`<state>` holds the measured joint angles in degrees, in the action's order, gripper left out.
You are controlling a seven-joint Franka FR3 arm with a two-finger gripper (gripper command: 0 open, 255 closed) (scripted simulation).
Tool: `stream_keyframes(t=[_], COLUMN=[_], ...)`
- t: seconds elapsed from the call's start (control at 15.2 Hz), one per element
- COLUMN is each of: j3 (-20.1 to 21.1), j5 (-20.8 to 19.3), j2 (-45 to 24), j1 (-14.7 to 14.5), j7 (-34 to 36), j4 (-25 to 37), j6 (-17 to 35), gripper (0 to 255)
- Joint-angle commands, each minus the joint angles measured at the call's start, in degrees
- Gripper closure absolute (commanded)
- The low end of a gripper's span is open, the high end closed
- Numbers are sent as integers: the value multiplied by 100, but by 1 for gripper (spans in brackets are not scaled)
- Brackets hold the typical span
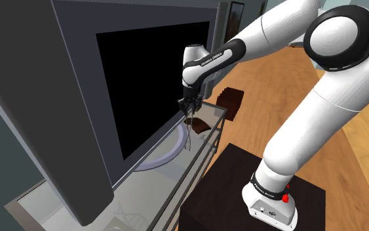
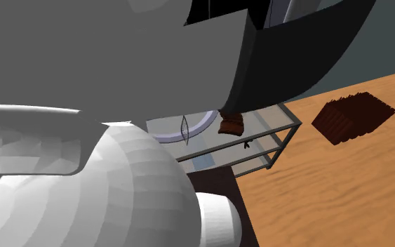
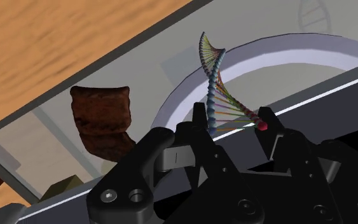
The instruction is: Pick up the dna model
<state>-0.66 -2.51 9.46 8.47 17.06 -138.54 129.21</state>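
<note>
While the all-black hand [image 1: 189, 108] pointed down at upper centre, the thin multicoloured helix model [image 1: 189, 136] stood upright directly below it over the glass table [image 1: 206, 141]. Seen from the second exterior view, the helix [image 2: 184, 128] was vertical at mid-frame. At the wrist, the hand appeared closed on its near end, with its long axis running away.

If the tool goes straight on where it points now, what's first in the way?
The tool is shut on the DNA model, which juts straight ahead of it. Going on, the model's far tip would likely meet the glass top near the rim of the round base first; depth is unclear.
</note>
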Motion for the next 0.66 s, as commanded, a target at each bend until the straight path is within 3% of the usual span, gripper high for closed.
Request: stream_keyframes(t=[0.0, 0.59], j3=[1, 4], j5=[5, 19], j2=[84, 351], j1=[-2, -6], j7=[-6, -26], j4=[92, 408], j6=[-178, -761], gripper=[255, 255])
